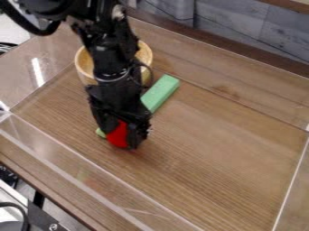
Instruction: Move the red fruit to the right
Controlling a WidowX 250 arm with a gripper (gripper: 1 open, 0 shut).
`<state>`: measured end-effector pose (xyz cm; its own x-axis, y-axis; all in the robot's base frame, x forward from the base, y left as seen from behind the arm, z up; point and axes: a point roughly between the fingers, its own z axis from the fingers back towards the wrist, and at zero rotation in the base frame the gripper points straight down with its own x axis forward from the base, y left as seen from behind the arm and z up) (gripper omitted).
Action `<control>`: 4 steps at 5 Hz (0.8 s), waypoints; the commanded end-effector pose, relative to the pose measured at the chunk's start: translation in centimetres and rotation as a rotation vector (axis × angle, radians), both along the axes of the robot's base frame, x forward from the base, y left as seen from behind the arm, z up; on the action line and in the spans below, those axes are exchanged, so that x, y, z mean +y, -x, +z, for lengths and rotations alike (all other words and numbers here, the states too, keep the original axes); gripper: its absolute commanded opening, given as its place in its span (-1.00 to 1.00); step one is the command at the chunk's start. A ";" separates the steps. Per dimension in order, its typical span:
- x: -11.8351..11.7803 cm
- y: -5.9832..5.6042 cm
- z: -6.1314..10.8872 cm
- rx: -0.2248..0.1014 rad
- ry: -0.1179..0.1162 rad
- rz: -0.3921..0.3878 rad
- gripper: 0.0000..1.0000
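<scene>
Near the table's front left, the red fruit [118, 135] sits between the gripping jaws of the gripper [117, 130], which has been lowered and closed on it.

Seen from the fruit [118, 137], the block [160, 93] is lying near, toward one o'clock, and the bowl [99, 63] is sitting farther off at twelve, behind the arm [107, 54]. All three are resting on the table [229, 135].
</scene>
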<state>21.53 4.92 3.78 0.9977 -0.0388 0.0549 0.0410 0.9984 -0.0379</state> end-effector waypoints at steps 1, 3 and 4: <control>0.2 -0.7 -0.2 -0.026 0.007 -0.038 1.00; -0.1 -1.4 -0.8 -0.037 0.025 -0.096 1.00; -0.1 -1.7 -0.4 -0.046 0.035 0.005 1.00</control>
<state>22.71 4.61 2.98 0.9961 -0.0429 0.0774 0.0488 0.9960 -0.0751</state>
